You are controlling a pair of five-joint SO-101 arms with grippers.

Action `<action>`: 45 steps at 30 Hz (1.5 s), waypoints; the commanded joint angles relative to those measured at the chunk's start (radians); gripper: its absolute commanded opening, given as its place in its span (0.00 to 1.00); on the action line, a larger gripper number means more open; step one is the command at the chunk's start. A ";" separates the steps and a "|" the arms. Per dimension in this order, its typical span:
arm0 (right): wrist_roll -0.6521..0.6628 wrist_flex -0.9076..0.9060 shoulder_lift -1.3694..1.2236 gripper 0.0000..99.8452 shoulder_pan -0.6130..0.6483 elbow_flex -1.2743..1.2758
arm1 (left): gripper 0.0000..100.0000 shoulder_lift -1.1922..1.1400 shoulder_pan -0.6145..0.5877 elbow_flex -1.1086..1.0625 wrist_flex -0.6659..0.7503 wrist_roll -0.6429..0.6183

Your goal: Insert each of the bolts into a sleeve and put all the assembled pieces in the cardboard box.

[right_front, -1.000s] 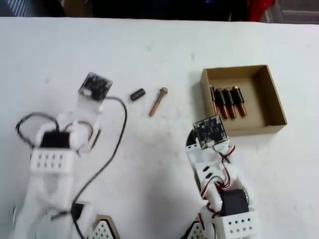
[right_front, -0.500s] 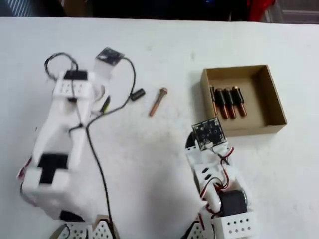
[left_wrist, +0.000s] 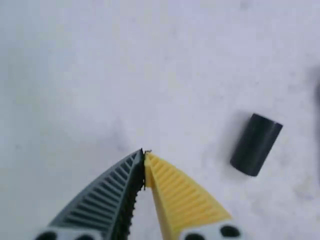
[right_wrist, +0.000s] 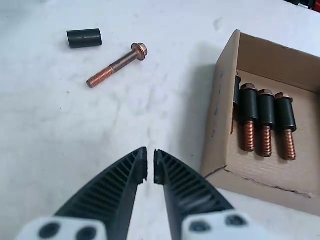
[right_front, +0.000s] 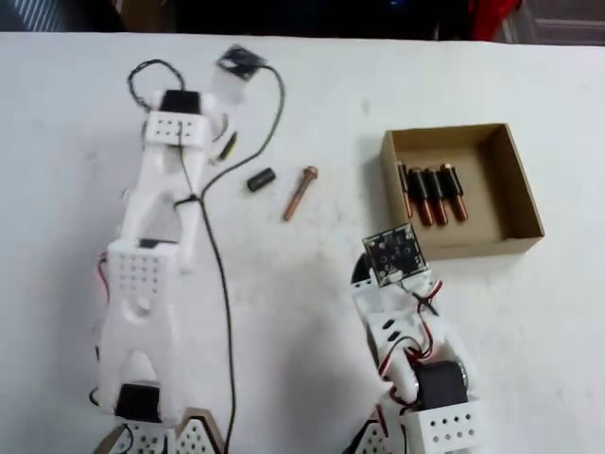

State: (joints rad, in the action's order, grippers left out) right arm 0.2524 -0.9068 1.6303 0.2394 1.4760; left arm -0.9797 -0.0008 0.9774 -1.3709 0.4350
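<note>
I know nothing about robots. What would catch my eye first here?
A copper bolt lies loose on the white table, close beside a short black sleeve. To their right in the high view, an open cardboard box holds a row of sleeved bolts.

Sleeve (right_front: 261,179) and bolt (right_front: 300,193) lie apart, bare worktop (right_front: 312,104) between and beyond them. Left arm's cable (right_front: 227,322) drapes just beside the sleeve. Cardboard box (right_front: 525,184) open-topped: assembled pieces (right_front: 433,197) crowd its left side, right side free. Right gripper (right_wrist: 150,167) sits near its corner.
</note>
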 commanded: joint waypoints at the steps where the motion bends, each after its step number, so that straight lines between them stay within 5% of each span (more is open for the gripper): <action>1: 0.000 -0.002 0.010 0.02 -0.004 -0.005 | 0.02 -0.085 0.061 0.207 -0.011 0.057; 17: 0.002 -0.002 0.010 0.02 -0.004 -0.005 | 0.02 -0.415 0.087 0.686 -0.124 0.058; 22: 0.002 -0.002 0.010 0.02 -0.004 -0.003 | 0.02 -0.418 0.088 0.692 -0.195 0.071; 34: 0.002 -0.002 0.010 0.02 -0.004 -0.003 | 0.02 -0.426 0.125 0.692 -0.350 0.382; 42: 0.002 -0.002 0.010 0.02 -0.004 -0.003 | 0.02 -0.427 0.125 0.690 -0.350 0.427; 45: 0.002 -0.002 0.010 0.02 -0.004 -0.003 | 0.02 -0.426 0.125 0.690 -0.358 0.606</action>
State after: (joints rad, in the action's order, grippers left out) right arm 0.2524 -0.9068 1.6303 0.2394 1.4791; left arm -1.4108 0.1051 1.6203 -1.7131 0.8968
